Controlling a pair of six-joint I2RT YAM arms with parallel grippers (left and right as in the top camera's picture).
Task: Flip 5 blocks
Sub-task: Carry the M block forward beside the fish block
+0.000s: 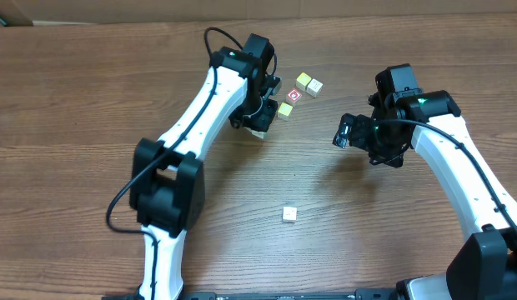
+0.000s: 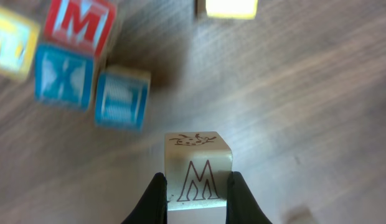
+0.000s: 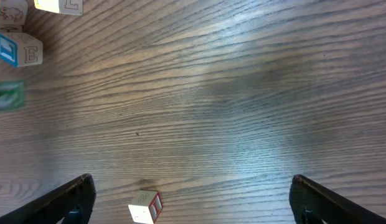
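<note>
- Table (image 1: 92, 83): plain wood. The blocks sit mostly toward the far middle, where either arm can reach.
- Left arm (image 1: 200, 108): stretched over to the block cluster with its wrist pitched down, so the fingers meet a cube from its sides.
- Right arm (image 1: 459, 158): off on its own side, well apart from the cluster. My read is that it's keeping clear of the working arm.
- Right gripper (image 3: 192, 182): jaws spread wide, nothing held, a cream block in view on the wood below.
- Left gripper (image 2: 197, 186): clamped on the M block (image 2: 198, 155), one finger on each side face. That leaves the top and front free, probably so the cube can be rolled onto another face.
- M block: cream, with an outlined M toward the wrist camera and a small drawing on top. It's lifted off the wood, and the gripper hides it from overhead.
- Red block (image 2: 78, 25), blue X block (image 2: 63, 74) and a second blue block (image 2: 121, 99): bunched just beyond the held one. They're near it but not touching, so the fingers have room.
- Lone block (image 1: 289, 215): cream, alone toward the near edge, well apart from the rest.
- Flip count: not readable from the faces.
</note>
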